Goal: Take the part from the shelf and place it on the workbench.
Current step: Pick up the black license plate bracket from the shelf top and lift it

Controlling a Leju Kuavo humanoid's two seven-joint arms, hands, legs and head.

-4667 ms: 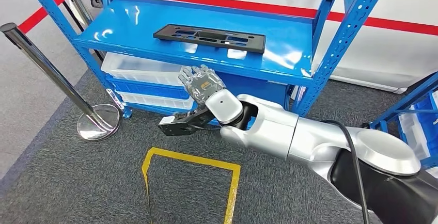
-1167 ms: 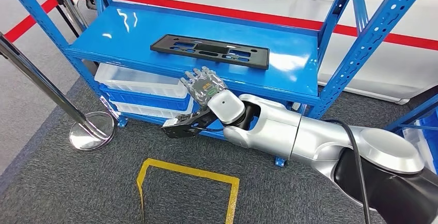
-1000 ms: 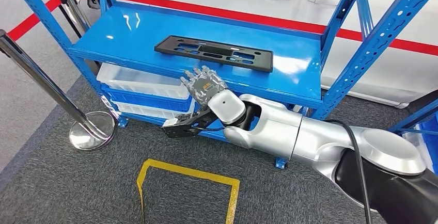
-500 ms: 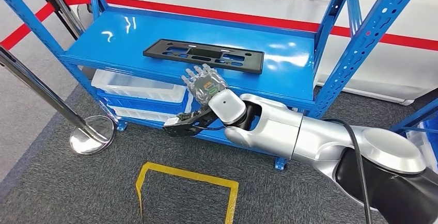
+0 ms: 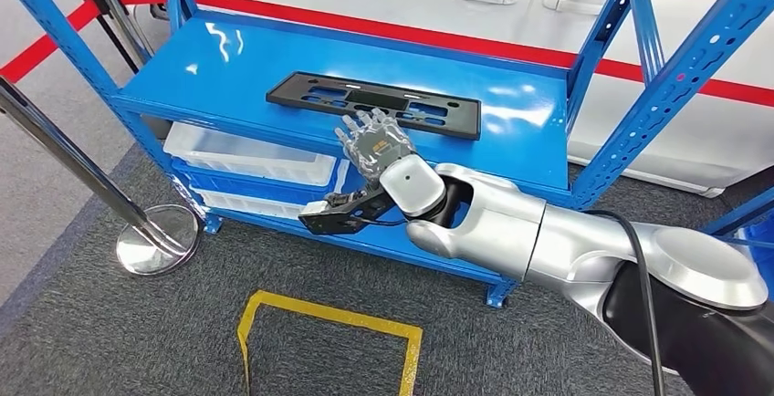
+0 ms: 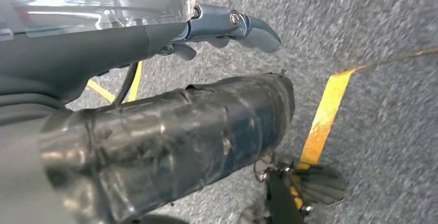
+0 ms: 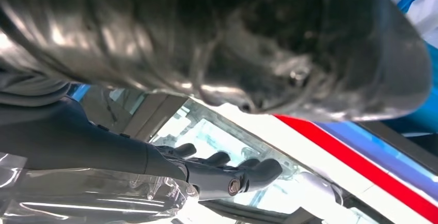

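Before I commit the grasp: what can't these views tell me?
- Head view: right hand covers the near edge of the black part; contact unclear.
- Right wrist view: hand's own cover hides the part.
- Left wrist view: left hand over blurred carpet; workbench unseen.

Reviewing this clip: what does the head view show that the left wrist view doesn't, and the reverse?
Head view alone: the black part lying flat on the blue shelf, the right hand raised just short of the shelf's front edge with fingers apart and holding nothing, clear bins on the lower level, and a chrome stanchion.

Left wrist view alone: the left hand hanging over the carpet, holding nothing; whether its fingers are curled is unclear.

Both: grey carpet and yellow floor tape.
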